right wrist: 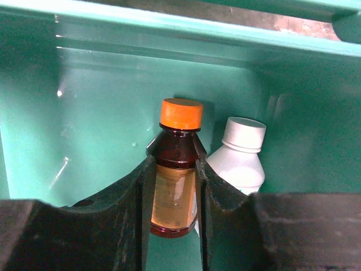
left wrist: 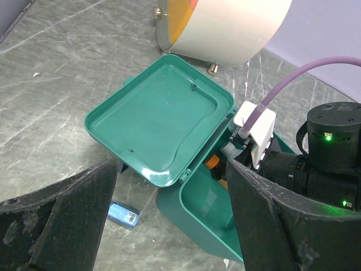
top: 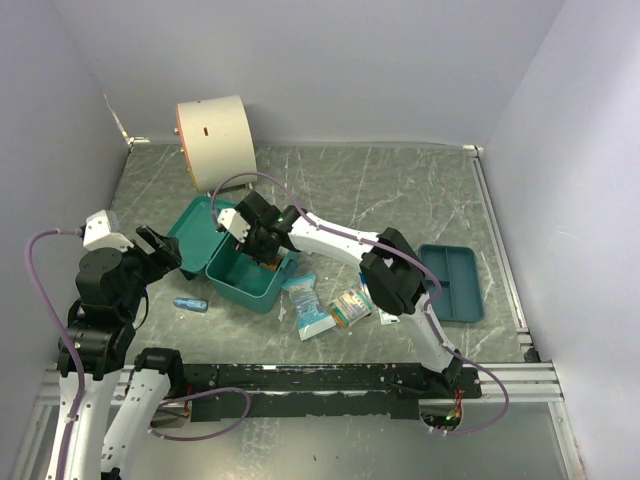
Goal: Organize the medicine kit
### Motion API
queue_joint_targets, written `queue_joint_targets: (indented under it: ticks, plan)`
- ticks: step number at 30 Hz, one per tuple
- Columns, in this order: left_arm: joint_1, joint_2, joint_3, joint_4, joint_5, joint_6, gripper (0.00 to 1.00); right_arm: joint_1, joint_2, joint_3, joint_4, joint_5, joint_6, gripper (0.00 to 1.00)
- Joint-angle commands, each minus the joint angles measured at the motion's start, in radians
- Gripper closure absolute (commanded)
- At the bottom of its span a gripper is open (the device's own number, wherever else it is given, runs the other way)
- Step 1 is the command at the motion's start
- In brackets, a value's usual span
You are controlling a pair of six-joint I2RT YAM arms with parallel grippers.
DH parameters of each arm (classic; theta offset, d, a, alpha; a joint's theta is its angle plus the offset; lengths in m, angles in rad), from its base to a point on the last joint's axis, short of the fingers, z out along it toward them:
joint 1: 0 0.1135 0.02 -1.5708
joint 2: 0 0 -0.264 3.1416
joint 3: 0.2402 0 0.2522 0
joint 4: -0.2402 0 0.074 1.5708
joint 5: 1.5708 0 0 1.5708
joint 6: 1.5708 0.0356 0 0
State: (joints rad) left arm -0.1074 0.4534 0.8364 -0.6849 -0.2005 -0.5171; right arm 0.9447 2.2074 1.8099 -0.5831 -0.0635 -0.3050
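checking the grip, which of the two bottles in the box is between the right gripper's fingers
The brown bottle with the orange cap: the fingers of the right gripper are over it, not yet gripping it. The white bottle stands beside it, outside them.

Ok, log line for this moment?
left claw open by lid | right claw part open over amber bottle inside medicine kit | white bottle beside it | packets on table

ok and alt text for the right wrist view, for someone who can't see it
The right hand's two dark fingers hover part open over an amber bottle with an orange cap, inside the teal kit. A white bottle with a white cap sits close beside it, on the right of the picture.
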Motion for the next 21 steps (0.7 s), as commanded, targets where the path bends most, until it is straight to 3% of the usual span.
queue_joint_targets:
  ticks: [1,6,9,14,21]
  plan:
    - [-0.003,-0.011,-0.008,0.017,-0.015,-0.004,0.11,0.005,-0.008,0.004,-0.121,0.001,-0.039,0.71]
    - [-0.003,-0.009,-0.009,0.015,-0.015,-0.003,0.11,0.006,0.007,0.048,-0.163,0.032,-0.043,0.77]
    - [-0.003,-0.011,-0.009,0.016,-0.014,-0.003,0.11,0.005,0.010,0.069,-0.189,0.064,-0.036,0.75]
    - [-0.003,-0.007,-0.007,0.016,-0.015,-0.004,0.11,0.005,-0.013,0.101,-0.215,0.082,-0.007,0.67]
    - [-0.003,0.004,-0.002,0.029,-0.002,-0.001,0.11,0.004,-0.109,0.063,-0.095,0.047,0.077,0.56]
